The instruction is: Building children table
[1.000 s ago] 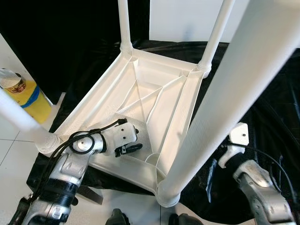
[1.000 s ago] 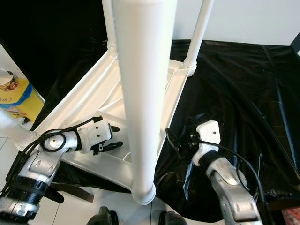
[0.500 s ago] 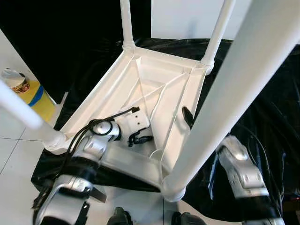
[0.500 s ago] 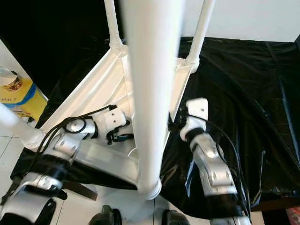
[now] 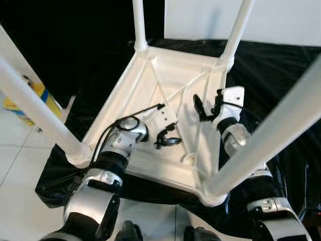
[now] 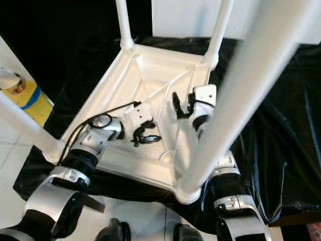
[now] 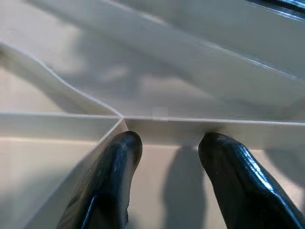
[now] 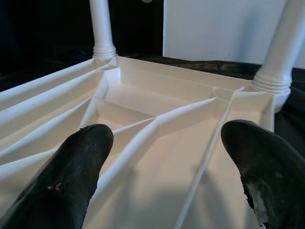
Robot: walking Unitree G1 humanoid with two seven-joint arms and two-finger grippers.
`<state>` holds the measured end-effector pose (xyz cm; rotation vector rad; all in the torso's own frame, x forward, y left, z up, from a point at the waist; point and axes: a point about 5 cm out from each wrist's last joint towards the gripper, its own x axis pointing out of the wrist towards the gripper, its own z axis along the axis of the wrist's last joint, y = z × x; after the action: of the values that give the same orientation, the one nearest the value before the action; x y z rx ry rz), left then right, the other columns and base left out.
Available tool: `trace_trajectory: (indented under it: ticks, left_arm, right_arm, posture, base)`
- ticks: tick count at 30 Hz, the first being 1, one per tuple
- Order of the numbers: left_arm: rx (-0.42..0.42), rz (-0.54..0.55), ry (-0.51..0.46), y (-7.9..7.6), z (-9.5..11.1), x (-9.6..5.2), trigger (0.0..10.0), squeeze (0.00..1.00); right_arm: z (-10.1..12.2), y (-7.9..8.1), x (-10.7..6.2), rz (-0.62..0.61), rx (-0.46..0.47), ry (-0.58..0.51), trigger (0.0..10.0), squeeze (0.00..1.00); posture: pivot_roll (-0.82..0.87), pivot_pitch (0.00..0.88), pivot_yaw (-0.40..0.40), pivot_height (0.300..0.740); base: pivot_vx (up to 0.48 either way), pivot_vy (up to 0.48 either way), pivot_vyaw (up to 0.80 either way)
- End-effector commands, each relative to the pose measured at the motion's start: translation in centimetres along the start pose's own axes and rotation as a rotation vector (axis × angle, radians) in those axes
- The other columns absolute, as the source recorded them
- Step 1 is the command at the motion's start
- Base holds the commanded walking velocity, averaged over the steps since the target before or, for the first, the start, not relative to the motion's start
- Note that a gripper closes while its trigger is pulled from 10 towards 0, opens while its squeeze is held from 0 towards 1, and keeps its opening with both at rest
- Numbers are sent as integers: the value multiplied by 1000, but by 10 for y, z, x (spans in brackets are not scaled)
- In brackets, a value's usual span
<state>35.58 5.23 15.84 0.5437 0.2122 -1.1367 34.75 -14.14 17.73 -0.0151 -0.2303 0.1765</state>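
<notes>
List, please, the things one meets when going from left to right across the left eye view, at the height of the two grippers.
White floor tiles → near-left table leg → left gripper inside the upturned table → right gripper → near-right table leg → black sheet.

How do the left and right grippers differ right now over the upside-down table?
The left gripper sits low inside the table's underside, fingertips near a rib; the right gripper is at the right-hand side rail.
The left gripper's fingers stand moderately apart; the right gripper's are spread wider.
Both are open, holding nothing.
</notes>
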Motion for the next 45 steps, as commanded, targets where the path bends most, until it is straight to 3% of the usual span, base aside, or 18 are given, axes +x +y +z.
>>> trace_trajectory:
  ticks: [1,4,7,9,10,12,13,15,17,19,26,30,36,42,45]
  left_arm:
    - [-46,832,-147,35,21,-13,10000,0]
    - [-76,776,-242,27,22,-18,10000,0]
    - [-77,736,-273,22,19,-23,10000,0]
    - [-31,653,-309,10,10,-37,10000,0]
    - [-31,653,-309,10,10,-37,10000,0]
    - [12,562,-340,-3,4,-50,10000,0]
    - [12,562,-340,-3,4,-50,10000,0]
    - [62,433,-381,-18,4,-60,10000,0]
    - [79,383,-389,-23,3,-62,10000,0]
    - [118,259,-402,-33,4,-69,10000,0]
    - [131,99,-356,-48,-1,-75,10000,0]
    - [205,-41,-270,-62,-9,-74,10000,0]
    - [229,-148,-200,-67,-18,-71,10000,0]
    - [264,-194,-122,-68,-27,-69,10000,0]
    - [310,-136,-55,-61,-34,-59,10000,0]
  right_arm:
    - [-2,-3,-3,-33,-1,-8,10000,0]
    - [-3,-12,-17,-61,-20,-24,10000,0]
    - [-3,-17,-26,-65,-35,-30,10000,0]
    - [-4,-34,-52,-94,-65,-31,10000,0]
    - [-4,-34,-52,-94,-65,-31,10000,0]
    - [-1,-48,-74,-117,-96,-31,10000,0]
    - [-1,-48,-74,-117,-96,-31,10000,0]
    - [4,-58,-88,-128,-117,-27,10000,0]
    - [6,-60,-92,-129,-119,-28,10000,0]
    - [14,-64,-99,-113,-136,-33,10000,0]
    - [20,-74,-112,-89,-177,-9,10000,0]
    - [19,-81,-119,-102,-200,15,10000,0]
    - [18,-80,-127,-78,-183,38,10000,0]
    - [17,-78,-144,-18,-158,82,10000,0]
    - [17,-75,-161,44,-144,125,10000,0]
  posture:
    - [-30,86,-18,740]
    - [-32,79,-23,740]
    - [-32,78,-24,740]
    - [-32,69,-36,740]
    - [-32,69,-36,740]
    - [-37,69,-40,740]
    - [-37,69,-40,740]
    - [-41,75,-48,740]
    - [-41,75,-49,740]
    - [-47,74,-51,740]
    - [-59,76,-41,740]
    - [-70,79,-24,740]
    - [-82,82,-12,740]
    - [-100,90,0,740]
    - [-134,104,19,740]
  base:
    - [0,0,0]
    - [0,0,0]
    - [0,0,0]
    - [0,0,0]
    - [0,0,0]
    - [0,0,0]
    - [0,0,0]
    - [0,0,0]
    - [0,0,0]
    - [0,0,0]
    - [0,0,0]
    - [0,0,0]
    - [0,0,0]
    - [0,0,0]
    - [0,0,0]
